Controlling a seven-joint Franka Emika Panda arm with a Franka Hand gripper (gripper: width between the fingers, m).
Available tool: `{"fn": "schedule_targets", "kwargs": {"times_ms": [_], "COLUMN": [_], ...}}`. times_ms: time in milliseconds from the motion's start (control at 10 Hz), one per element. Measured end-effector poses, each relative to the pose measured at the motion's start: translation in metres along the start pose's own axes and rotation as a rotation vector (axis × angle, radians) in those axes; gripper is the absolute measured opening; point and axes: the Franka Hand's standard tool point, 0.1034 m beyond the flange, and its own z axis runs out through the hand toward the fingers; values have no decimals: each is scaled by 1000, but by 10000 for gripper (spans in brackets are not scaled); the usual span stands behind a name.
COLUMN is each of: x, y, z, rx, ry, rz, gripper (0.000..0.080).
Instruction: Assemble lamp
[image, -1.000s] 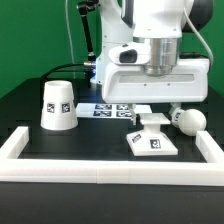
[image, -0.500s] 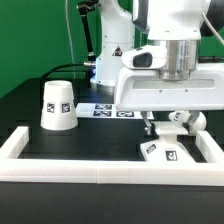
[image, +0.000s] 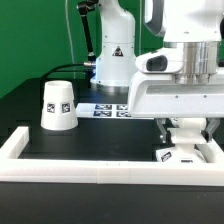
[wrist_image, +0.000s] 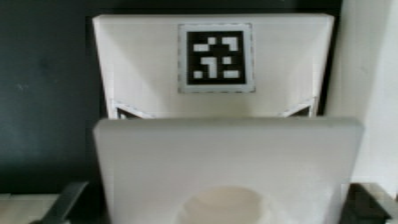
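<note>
The end effector (image: 187, 138) has moved toward the exterior view's right and lower, and the flat square base (image: 176, 154) has slid with it toward the rail frame's (image: 60, 166) right corner. Its fingers straddle the base and pinch it. The shade (image: 57, 105) stands upright on the table (image: 100, 135), well apart on the exterior view's left.

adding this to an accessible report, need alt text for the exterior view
A white robot arm hangs low over the tagged square lamp base at the exterior view's right, inside a white rail frame on a black table. The cup-shaped shade stands mouth-down at the left, with the marker board between them.
</note>
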Motion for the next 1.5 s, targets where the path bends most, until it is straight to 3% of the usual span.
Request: {"fn": "schedule_targets", "kwargs": {"times_ms": [200,300,400,500,600,800,1000,1300,1500], "x": [0,0,0,-4,-23,-53,-84,-105,-115], "y": [-1,-1,-1,1,8,10,14,-4,-11], "z": [0,0,0,-3,-14,-21,-37,-54,-57], "rx": [0,0,0,0,0,-1,-1,-4,-8], "ry": [0,0,0,6,5,-16,-23,-22,-38], "rz": [-2,-2,-3,-40,-88,-119,-149,-301,-475], "gripper": [535,609,609,682,696,696,698,698,698]}}
